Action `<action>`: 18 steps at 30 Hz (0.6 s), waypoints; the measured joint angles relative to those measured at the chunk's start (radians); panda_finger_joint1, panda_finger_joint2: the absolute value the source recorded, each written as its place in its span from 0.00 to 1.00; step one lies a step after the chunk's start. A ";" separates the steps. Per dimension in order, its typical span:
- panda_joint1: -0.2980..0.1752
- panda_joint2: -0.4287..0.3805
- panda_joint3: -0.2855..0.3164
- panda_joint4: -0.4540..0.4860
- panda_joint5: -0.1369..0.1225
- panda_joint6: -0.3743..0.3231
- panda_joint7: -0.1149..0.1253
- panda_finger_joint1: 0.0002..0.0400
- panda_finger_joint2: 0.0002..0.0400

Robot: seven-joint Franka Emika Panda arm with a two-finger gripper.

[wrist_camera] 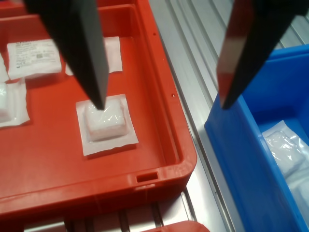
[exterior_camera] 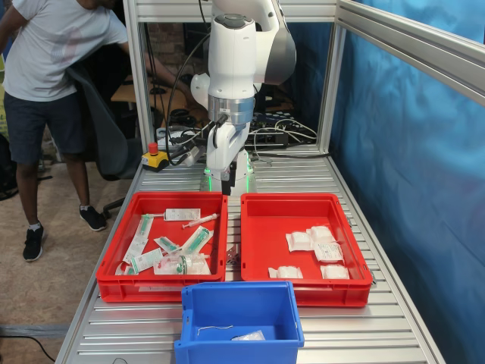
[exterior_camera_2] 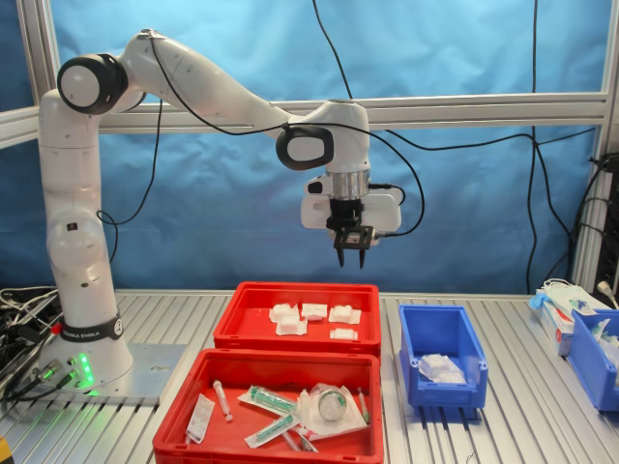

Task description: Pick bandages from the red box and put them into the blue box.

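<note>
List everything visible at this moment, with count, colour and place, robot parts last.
bandages: about five in the tray, white, plus at least one in the blue bin
red box: one, red, first exterior view's right
second red tray: one, red, first exterior view's left, holding syringes and green-printed packets
blue boxes: two, blue, one nearest the first exterior view's camera, the other at the second exterior view's right edge
emergency stop button: one, red on yellow, beside the arm base
person: one, white shirt, beyond the table
gripper: one, jaws open, empty, raised above the red box
</note>
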 joint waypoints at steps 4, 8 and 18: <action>0.000 0.000 0.000 0.000 0.000 0.000 0.000 0.49 0.49; 0.000 0.000 0.000 0.000 0.000 0.000 0.000 0.62 0.62; 0.000 0.000 0.000 0.000 0.000 0.000 0.000 0.87 0.87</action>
